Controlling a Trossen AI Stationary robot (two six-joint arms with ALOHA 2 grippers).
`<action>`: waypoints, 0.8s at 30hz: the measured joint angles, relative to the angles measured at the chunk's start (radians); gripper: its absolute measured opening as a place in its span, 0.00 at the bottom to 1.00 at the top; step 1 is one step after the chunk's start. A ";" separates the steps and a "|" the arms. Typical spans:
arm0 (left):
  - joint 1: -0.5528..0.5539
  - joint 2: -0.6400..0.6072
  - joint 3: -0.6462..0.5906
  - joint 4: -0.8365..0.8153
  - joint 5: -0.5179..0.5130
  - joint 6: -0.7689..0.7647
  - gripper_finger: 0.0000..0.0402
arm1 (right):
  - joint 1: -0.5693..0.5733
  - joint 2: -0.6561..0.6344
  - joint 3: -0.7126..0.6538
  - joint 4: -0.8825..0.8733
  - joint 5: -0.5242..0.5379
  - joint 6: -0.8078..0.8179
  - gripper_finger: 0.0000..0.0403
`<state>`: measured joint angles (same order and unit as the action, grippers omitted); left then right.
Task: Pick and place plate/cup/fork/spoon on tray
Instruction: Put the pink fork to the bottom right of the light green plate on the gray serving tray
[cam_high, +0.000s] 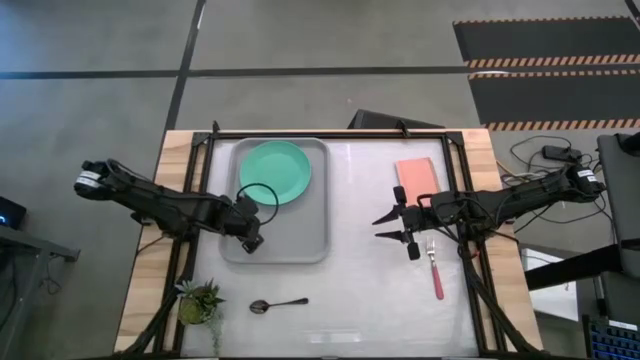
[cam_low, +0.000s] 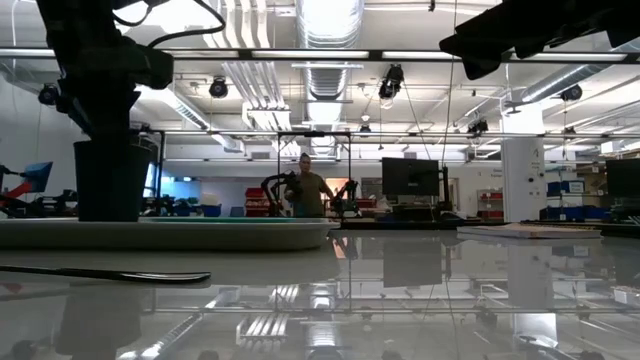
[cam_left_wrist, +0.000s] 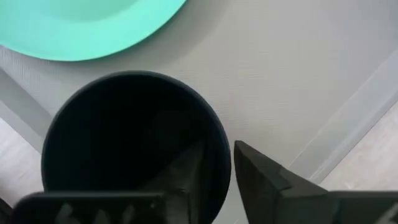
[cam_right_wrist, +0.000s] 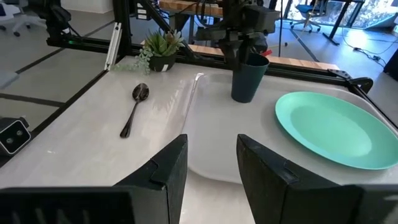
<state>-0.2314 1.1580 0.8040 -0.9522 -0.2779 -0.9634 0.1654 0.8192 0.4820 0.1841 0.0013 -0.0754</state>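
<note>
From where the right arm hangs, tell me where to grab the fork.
Grip the fork across its pink-red handle, coming straight down. It lies flat on the table, tines toward the open right gripper, with the handle offering the thicker hold.

A small potted plant with spiky green leaves (cam_high: 199, 300) sits at the near left corner of the table, just beside the dark frame rail there. A flat pink rectangular pad (cam_high: 416, 181) lies on the far right part of the glossy white tabletop (cam_high: 350, 310), which rests on a pale wooden board (cam_high: 142, 290) that shows along both sides. Beyond the table stretches a grey floor, with a black mat edged in orange-and-black hazard stripes (cam_high: 545, 62) at the far right. A person (cam_low: 305, 190) stands far off in the room among desks and monitors.
</note>
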 joint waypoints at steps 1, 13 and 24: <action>0.000 0.000 0.000 0.000 0.000 0.000 0.20 | 0.000 0.000 0.000 0.000 0.000 0.000 0.32; 0.000 -0.015 0.019 0.000 0.011 0.037 0.27 | 0.000 0.000 0.000 0.000 0.000 0.065 0.32; -0.001 -0.094 0.019 0.001 0.023 0.058 0.27 | 0.000 0.000 0.000 0.000 0.000 0.127 0.32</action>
<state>-0.2325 1.0643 0.8227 -0.9517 -0.2547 -0.9058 0.1654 0.8192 0.4820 0.1841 0.0013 0.0517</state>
